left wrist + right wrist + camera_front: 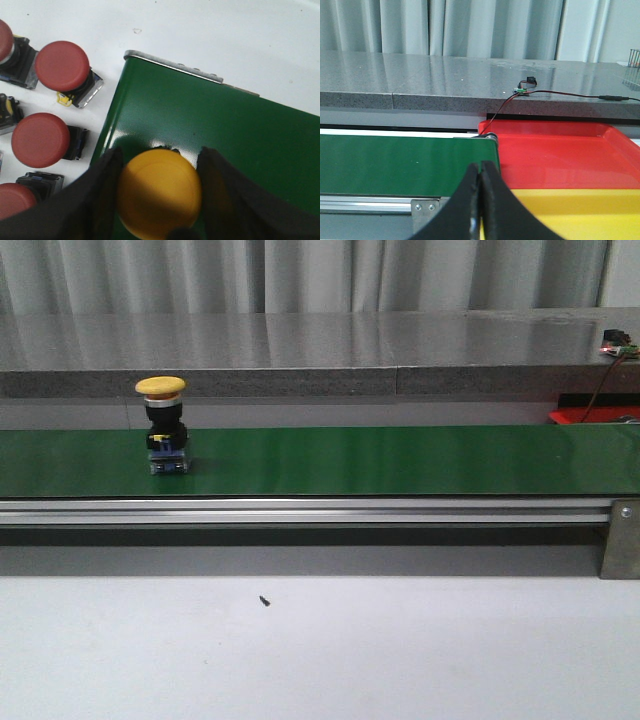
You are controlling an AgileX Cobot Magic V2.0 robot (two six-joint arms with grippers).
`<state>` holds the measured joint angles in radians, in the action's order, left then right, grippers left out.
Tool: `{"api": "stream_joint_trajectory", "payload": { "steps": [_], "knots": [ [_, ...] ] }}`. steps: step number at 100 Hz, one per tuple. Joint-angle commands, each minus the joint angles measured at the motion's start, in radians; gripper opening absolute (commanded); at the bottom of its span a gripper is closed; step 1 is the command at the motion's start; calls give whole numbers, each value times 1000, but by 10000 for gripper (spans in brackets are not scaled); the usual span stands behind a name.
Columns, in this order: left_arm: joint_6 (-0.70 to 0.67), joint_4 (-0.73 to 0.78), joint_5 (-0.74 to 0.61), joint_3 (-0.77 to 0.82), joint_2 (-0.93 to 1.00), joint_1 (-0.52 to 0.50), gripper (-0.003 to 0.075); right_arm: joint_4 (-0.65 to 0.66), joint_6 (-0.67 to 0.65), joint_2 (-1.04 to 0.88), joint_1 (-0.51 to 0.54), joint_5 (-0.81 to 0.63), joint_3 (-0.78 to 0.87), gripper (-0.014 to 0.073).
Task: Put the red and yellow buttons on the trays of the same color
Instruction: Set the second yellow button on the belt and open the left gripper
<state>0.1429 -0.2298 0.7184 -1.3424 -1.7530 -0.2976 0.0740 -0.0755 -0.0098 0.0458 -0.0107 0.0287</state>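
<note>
Item 1, conveyor belt (400,460): green, running across my front view, with a silver rail along its near edge. I take it as the reference for everything below.

Item 2, yellow button (161,425): standing upright on the belt toward its left end, yellow cap on top, black body, blue base on the belt. My left wrist view shows a yellow cap (159,192) from above, over the belt near its end corner.

Item 3, left gripper (160,195): jaws spread, one black finger on each side of that yellow cap; I cannot tell whether they touch it.

Item 4, red buttons (62,66): several on the white surface (225,35) just beyond the belt's end, all off the belt.

Item 5, right gripper (481,200): jaws pressed together, holding nothing, near the belt's opposite end.

Item 6, red tray (560,155): butted against that end of the belt.

Item 7, yellow tray (580,212): beside the red tray, on its nearer side.
</note>
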Motion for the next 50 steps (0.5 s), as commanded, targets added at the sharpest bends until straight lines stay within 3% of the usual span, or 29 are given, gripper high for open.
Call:
{"api": "stream_joint_trajectory", "payload": {
  "steps": [1, 11, 28, 40, 50],
  "knots": [
    [4, -12, -38, -33, 50, 6, 450, -2, 4, -19, 0, -84, -17, -68],
    [4, -12, -29, -33, 64, 6, 571, -2, 4, -19, 0, -84, -17, -68],
    [5, -7, -24, -33, 129, 12, 554, -2, 4, -19, 0, -84, -17, -68],
    [30, -5, 27, -33, 186, 61, 468, -2, 4, -19, 0, -84, -17, -68],
    [34, 10, 76, -20, 234, 123, 291, -2, 4, -19, 0, -84, -17, -68]
  ]
}}
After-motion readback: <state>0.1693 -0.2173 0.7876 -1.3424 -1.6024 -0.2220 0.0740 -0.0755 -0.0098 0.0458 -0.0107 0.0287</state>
